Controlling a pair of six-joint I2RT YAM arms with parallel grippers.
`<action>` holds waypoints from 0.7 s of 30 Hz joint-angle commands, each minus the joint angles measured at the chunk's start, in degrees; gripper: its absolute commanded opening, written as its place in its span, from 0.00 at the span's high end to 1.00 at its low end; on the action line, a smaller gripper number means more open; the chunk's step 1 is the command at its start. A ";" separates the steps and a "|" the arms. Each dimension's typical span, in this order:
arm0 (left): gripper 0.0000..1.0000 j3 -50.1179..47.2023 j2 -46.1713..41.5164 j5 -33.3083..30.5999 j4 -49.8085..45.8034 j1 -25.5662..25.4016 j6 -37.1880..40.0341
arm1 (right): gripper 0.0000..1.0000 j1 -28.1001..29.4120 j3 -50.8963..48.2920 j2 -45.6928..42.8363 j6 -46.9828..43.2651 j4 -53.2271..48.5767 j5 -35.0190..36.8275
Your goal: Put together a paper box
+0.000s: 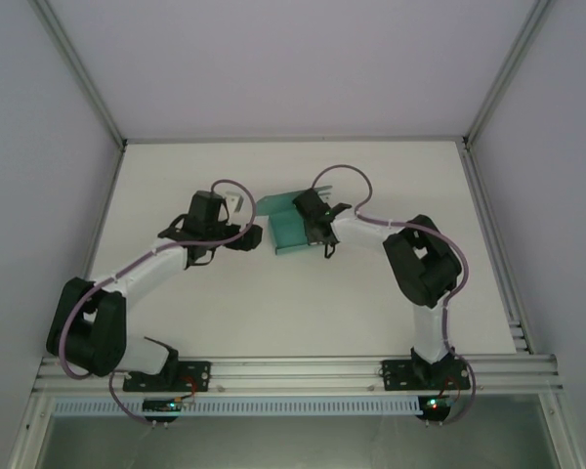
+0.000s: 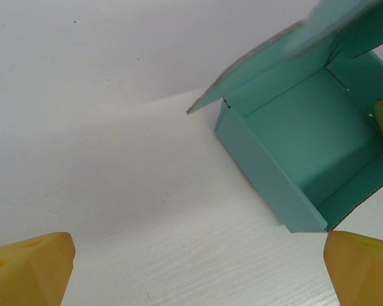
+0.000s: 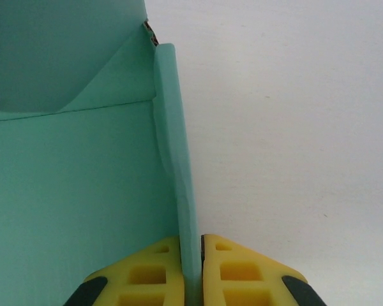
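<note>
The teal paper box (image 1: 284,231) stands half-formed in the middle of the table, its tray open on top and its lid flap (image 2: 262,67) raised at the back. My right gripper (image 3: 191,255) is shut on the tray's right side wall (image 3: 177,159), one yellow pad inside and one outside; in the top view this gripper (image 1: 315,231) sits at the box's right edge. My left gripper (image 2: 198,274) is open wide just left of the box (image 2: 300,146), touching nothing, with bare table between its fingers (image 2: 32,268). From above, the left gripper (image 1: 246,233) hovers beside the box's left wall.
The white table (image 1: 303,303) is walled on three sides, with aluminium posts at the back corners. A rail (image 1: 303,371) carrying both arm bases runs along the near edge.
</note>
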 commanded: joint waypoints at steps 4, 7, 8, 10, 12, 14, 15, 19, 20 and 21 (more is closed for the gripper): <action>0.00 0.34 -2.18 -1.10 -0.96 0.19 -0.46 | 1.00 0.58 -1.50 3.65 3.50 -16.15 10.87; 0.00 0.79 -1.98 0.19 -0.60 0.19 -0.16 | 0.90 0.54 -4.01 1.11 0.62 -10.47 6.27; 0.00 1.11 -1.89 0.59 -0.44 0.19 -0.18 | 0.87 0.47 -4.98 -0.33 0.00 -8.02 4.51; 0.00 1.35 -1.71 1.37 -0.26 0.17 -0.01 | 0.87 0.31 -6.49 -3.15 -1.14 -4.30 2.27; 0.00 1.49 -1.65 1.90 -0.07 0.20 0.16 | 0.87 -0.22 -8.72 -6.01 -3.33 -0.96 -0.62; 0.01 1.74 -1.58 2.33 0.06 0.19 0.21 | 0.77 -1.01 -8.84 -7.63 -4.50 -0.45 -3.56; 0.00 1.79 -1.52 2.40 0.17 0.19 0.12 | 0.72 -1.25 -8.74 -8.10 -4.80 -0.88 -4.36; 0.00 1.93 -1.17 3.00 0.53 0.19 -0.10 | 0.60 -1.77 -9.50 -9.26 -4.12 -0.66 -4.12; 0.00 2.07 -1.02 3.16 0.63 0.19 -0.15 | 0.54 -1.87 -9.58 -9.31 -4.06 -0.34 -4.00; 0.00 2.08 -0.88 3.34 0.83 0.19 -0.26 | 0.51 -1.95 -9.62 -9.35 -3.88 0.05 -3.63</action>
